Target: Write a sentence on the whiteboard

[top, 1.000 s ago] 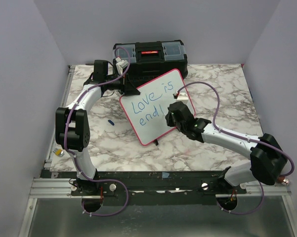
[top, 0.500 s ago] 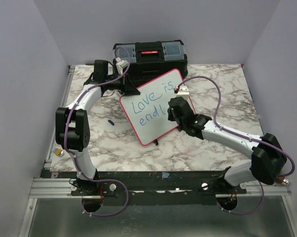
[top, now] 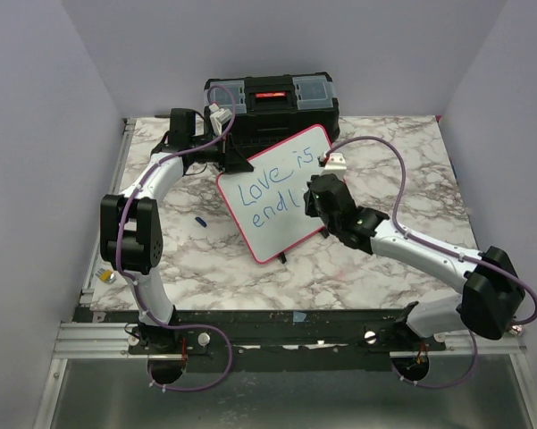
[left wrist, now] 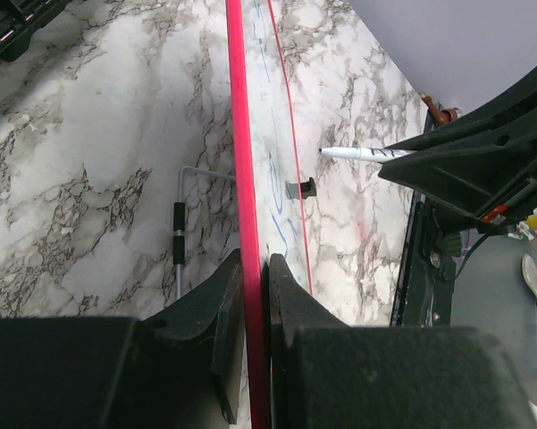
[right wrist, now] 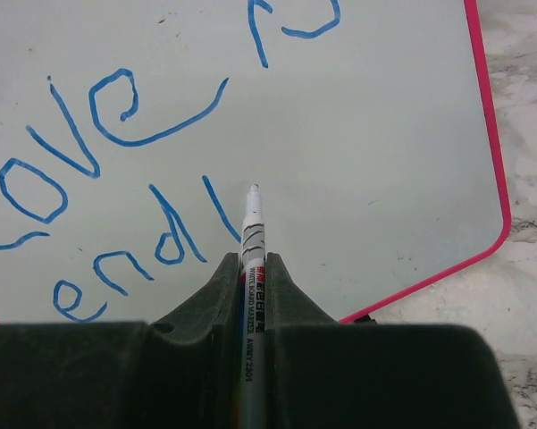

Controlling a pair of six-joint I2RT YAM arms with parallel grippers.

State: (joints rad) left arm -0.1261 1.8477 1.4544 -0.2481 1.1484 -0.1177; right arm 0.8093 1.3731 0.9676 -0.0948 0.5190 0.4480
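Observation:
The whiteboard (top: pixel 272 237), glossy white with a pink-red frame, stands tilted in the middle of the marble table. The sentence (top: pixel 268 192) in blue reads "Love is" with "endl" beneath. My left gripper (top: pixel 236 164) is shut on the board's upper left frame edge; in the left wrist view its fingers (left wrist: pixel 295 313) pinch the red frame (left wrist: pixel 239 134). My right gripper (right wrist: pixel 253 268) is shut on a white marker (right wrist: pixel 253 228). The marker's tip is a little off the board (right wrist: pixel 384 134), just right of the "l" in "endl" (right wrist: pixel 152 241). The marker (left wrist: pixel 357 154) also shows in the left wrist view.
A black toolbox (top: pixel 272 98) stands behind the board at the table's far edge. A small blue marker cap (top: pixel 200 220) lies on the marble left of the board. The board's wire stand (left wrist: pixel 180 241) rests on the table behind it.
My right arm has shifted a little up the board with the marker, its elbow swinging to the right. The left arm and the board have not moved.

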